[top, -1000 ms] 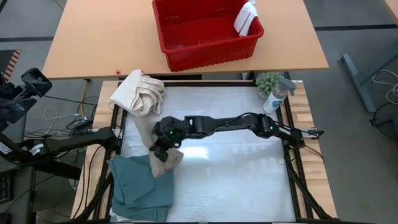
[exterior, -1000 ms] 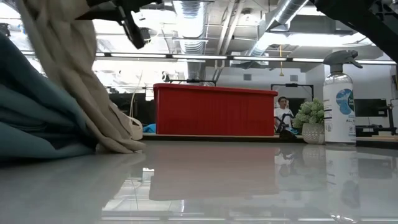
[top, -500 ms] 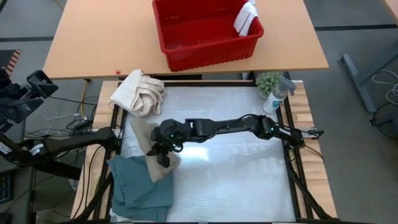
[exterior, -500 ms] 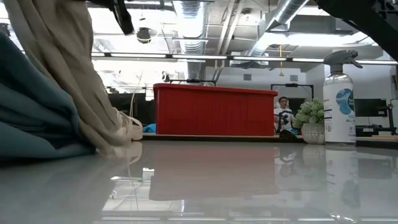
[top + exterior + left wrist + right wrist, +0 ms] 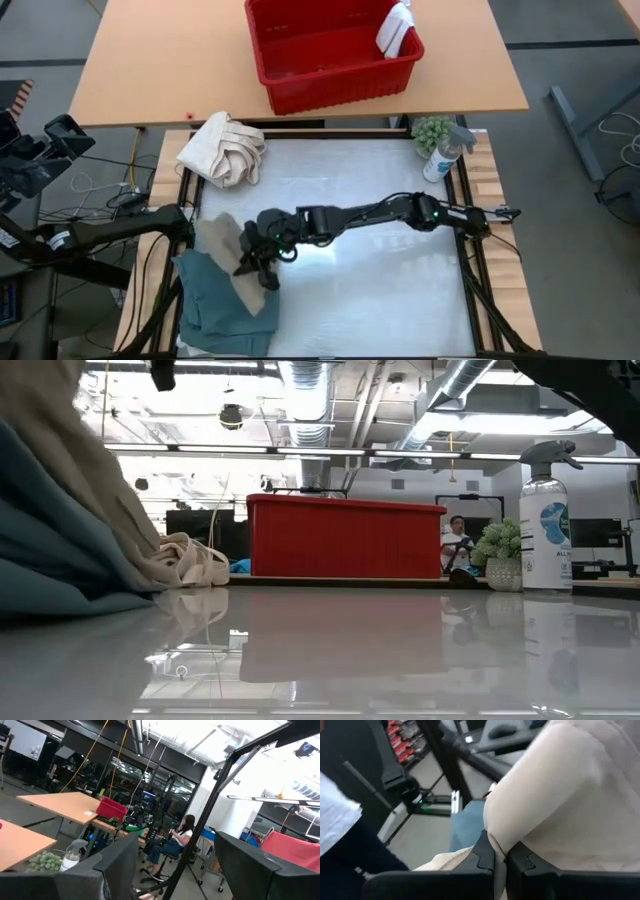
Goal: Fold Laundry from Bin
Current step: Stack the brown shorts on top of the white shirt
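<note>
R tool [image 5: 262,262] pinches tan trousers [image 5: 222,240] w/ fingers pressed together, likely to drag them over teal garment [image 5: 215,305] for folding; L tool spread, idle.

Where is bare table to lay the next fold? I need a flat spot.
Free: the mat right of the right end effector, and the strip between arm and bin. Crowded: the left side, with trousers, green garment and canvas bundle.

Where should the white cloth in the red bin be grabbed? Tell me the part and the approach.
Grip the bunched top of the white cloth, where it rises above the red bin at its right-hand rim. Coming straight down from above looks best, since the bin's walls would likely block a sideways approach.
</note>
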